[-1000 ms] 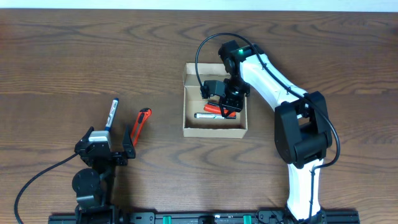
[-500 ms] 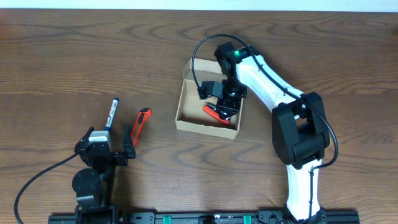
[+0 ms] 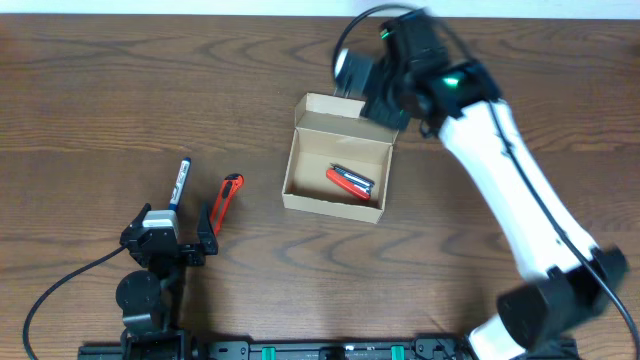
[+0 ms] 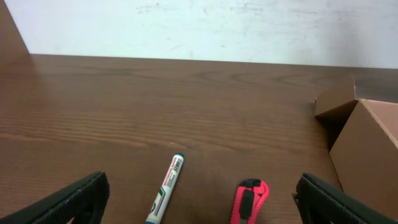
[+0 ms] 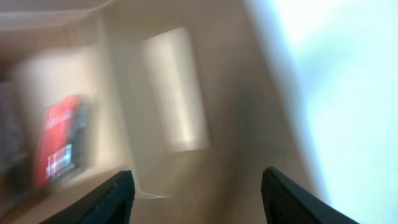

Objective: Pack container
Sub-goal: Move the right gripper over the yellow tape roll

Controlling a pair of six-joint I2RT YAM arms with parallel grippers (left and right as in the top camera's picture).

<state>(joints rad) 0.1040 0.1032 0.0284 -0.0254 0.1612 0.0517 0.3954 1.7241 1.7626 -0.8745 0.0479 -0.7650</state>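
Now, right tool [image 5: 196,186] wide, empty, above box [image 3: 330,207]. Left tool [image 4: 202,199] wide too. I'd pinch cutter [image 3: 228,196] mid-body, across width, avoid nudging marker [image 3: 179,182] beside it on tabletop [image 3: 100,90].

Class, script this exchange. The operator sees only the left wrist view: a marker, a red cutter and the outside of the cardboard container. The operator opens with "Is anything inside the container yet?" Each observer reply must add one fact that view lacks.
Observer: Yes. A red tool lies on the floor of the container, toward its right side.
Operator: And the other arm?
Observer: In the overhead view the right gripper is above the container's far right corner and looks blurred.
Operator: Is it carrying anything?
Observer: No. The right wrist view shows its fingers spread wide with nothing between them.
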